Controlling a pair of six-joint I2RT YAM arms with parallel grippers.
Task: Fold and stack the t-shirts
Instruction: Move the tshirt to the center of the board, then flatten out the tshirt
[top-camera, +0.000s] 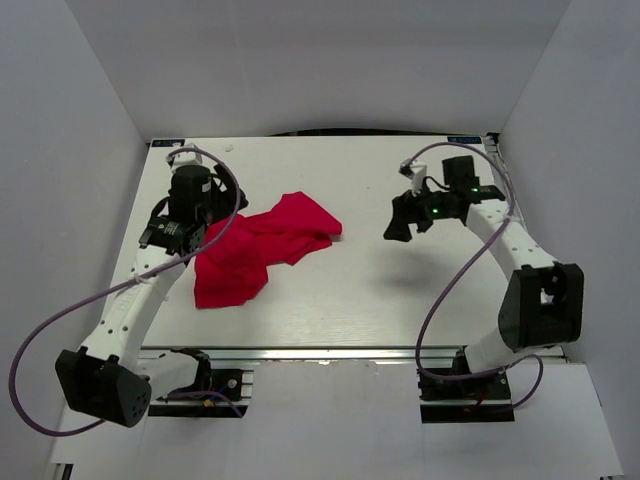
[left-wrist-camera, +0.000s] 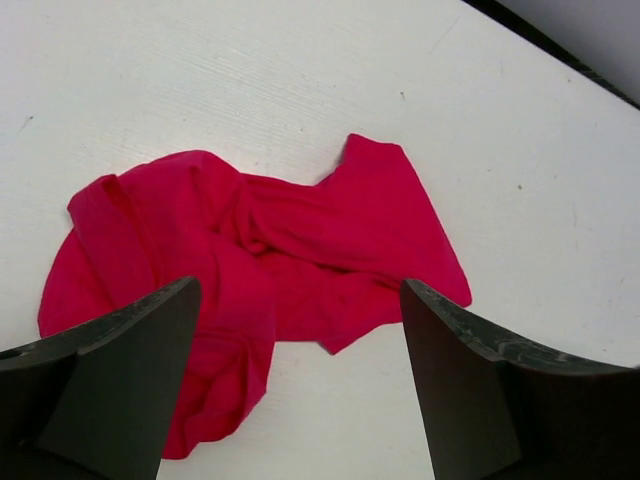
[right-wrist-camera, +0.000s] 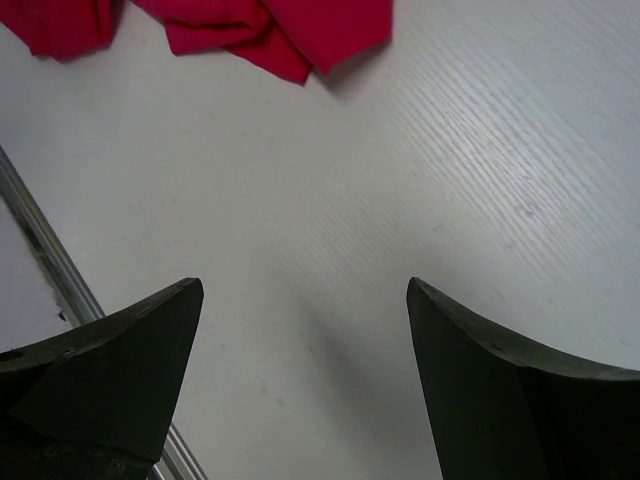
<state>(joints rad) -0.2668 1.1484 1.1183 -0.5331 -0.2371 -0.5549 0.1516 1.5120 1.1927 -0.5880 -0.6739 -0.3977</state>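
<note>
Top view – crumpled red t-shirt (top-camera: 262, 248) lies unfolded, left of centre on the white bench (top-camera: 400, 300). Left wrist view – left end effector (left-wrist-camera: 300, 290) hangs over the shirt, fingers wide apart, gripping nothing. Right wrist view: right end effector (right-wrist-camera: 305, 285) spread apart over bare bench, with the shirt's edge ahead of it.

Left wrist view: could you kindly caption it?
Open left fingers hover over a crumpled bright red cloth t-shirt.
</note>
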